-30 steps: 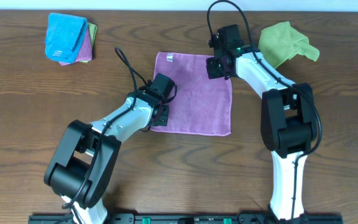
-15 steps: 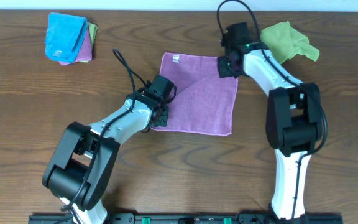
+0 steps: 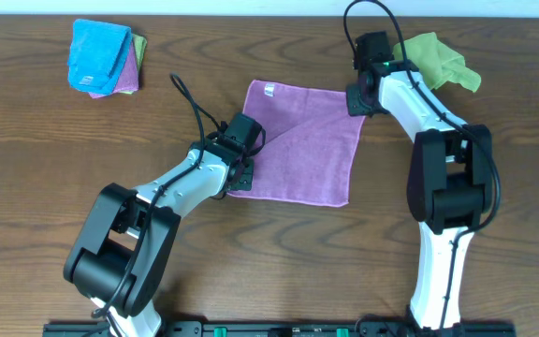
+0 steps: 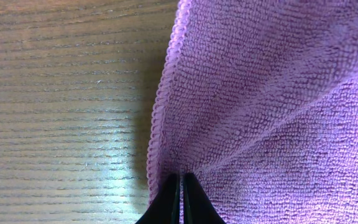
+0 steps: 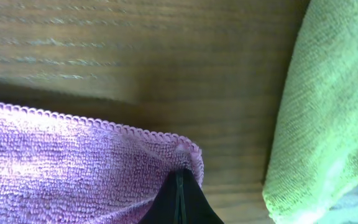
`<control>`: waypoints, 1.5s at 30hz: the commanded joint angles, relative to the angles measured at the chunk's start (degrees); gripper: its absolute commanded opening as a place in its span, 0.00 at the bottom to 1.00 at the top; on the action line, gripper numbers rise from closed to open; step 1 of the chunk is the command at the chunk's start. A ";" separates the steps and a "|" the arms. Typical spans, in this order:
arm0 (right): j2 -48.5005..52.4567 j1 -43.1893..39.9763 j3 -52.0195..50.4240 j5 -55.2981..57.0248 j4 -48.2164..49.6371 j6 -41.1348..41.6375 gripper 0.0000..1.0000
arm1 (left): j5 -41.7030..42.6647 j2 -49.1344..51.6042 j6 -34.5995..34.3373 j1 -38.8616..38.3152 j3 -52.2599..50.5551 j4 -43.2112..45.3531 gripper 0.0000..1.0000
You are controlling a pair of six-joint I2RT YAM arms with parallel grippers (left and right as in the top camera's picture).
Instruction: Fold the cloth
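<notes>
Right gripper (image 3: 357,101) has shifted rightward over the last second, dragging the far-right corner of the cloth (image 3: 302,150) with it. That corner now lies close to the lime-green cloth (image 3: 433,61) but does not touch it. Left gripper (image 3: 242,173) unchanged in position, at the cloth's near-left corner.

Cloth: lies flat on the surface (image 3: 45,159), centre of the overhead view, between the two arms. A diagonal crease runs from the left gripper toward the right one. White tag (image 3: 269,91) sits at the far edge, near the far-left corner.

Left wrist view: left gripper's fingers are pressed together, pinching the cloth just inside its stitched edge. Right wrist view: right gripper likewise clamped on the cloth's corner hem, with bare wood between it and the lime-green cloth.

Folded stack, blue cloth on top (image 3: 101,54), at far left, well apart.
</notes>
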 commanded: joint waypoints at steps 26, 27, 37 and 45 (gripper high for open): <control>-42.36 4.83 -3.32 -3.45 -31.80 1.42 0.02 | 8.28 6.23 -3.45 -0.39 -5.14 -3.93 0.06; -44.65 5.05 -5.46 -3.52 -31.54 1.95 0.03 | 8.28 6.03 -3.43 -0.39 -5.14 -3.96 0.06; -69.70 3.74 -46.93 -14.49 -13.92 7.98 0.40 | 4.83 -5.20 -2.80 -0.22 -2.16 -5.99 0.06; -60.76 0.81 -58.80 -28.68 -0.90 10.64 0.42 | 7.28 -15.85 -3.37 9.07 -2.58 -12.83 0.06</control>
